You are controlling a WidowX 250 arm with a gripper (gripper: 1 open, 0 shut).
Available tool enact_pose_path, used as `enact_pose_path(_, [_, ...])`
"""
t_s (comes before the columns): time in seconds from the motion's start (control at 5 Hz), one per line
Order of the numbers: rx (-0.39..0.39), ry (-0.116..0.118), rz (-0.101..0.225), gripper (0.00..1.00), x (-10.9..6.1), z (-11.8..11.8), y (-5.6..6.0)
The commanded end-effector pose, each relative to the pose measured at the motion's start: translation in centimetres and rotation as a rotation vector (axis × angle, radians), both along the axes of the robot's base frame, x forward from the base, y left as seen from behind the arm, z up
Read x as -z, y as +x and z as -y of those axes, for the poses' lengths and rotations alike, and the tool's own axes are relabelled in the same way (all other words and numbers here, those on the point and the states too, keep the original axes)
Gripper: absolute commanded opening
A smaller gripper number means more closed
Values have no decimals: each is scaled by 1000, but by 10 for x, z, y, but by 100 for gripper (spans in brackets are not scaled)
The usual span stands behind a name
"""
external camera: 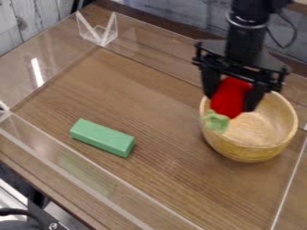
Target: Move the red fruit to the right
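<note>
end effector: black end effector (235,96) hanging down from the top right, fingers clamped on either side of the red fruit, so it's definitely got hold of it
red fruit: bright red fruit (231,93) sitting between the fingers, up in the air, green leafy cap (217,122) pointing down and to the left
where the fruit is: right side of the scene, over the left part of the wooden bowl, cap dangling about at the near-left rim. Can't tell for sure if the cap touches the rim or just overlaps it from this angle
wooden bowl: light wooden bowl (267,135) on the right side of the counter, upright, inside looks bare apart from whatever the fruit hides
green block: flat green block (100,137) lying on the left-front part of the counter, well apart from the bowl and the fruit
counter: dark wood-grain counter (156,171) with clear plastic walls (36,63) around the edge
</note>
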State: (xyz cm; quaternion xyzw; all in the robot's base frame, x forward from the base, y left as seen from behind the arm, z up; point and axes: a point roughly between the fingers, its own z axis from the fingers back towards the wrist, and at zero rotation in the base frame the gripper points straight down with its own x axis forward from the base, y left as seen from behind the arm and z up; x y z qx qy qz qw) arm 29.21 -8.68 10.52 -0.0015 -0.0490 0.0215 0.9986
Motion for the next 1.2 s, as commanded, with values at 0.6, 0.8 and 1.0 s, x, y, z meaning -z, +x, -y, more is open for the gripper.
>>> enact_pose_path(0.6, [-71,-53,23,0,4,-7,18])
enact_pose_path(0.8, [-86,-65,19,0,7,-9,21])
enact_pose_path(1.0, [-89,-69,16,0,10,-9,23])
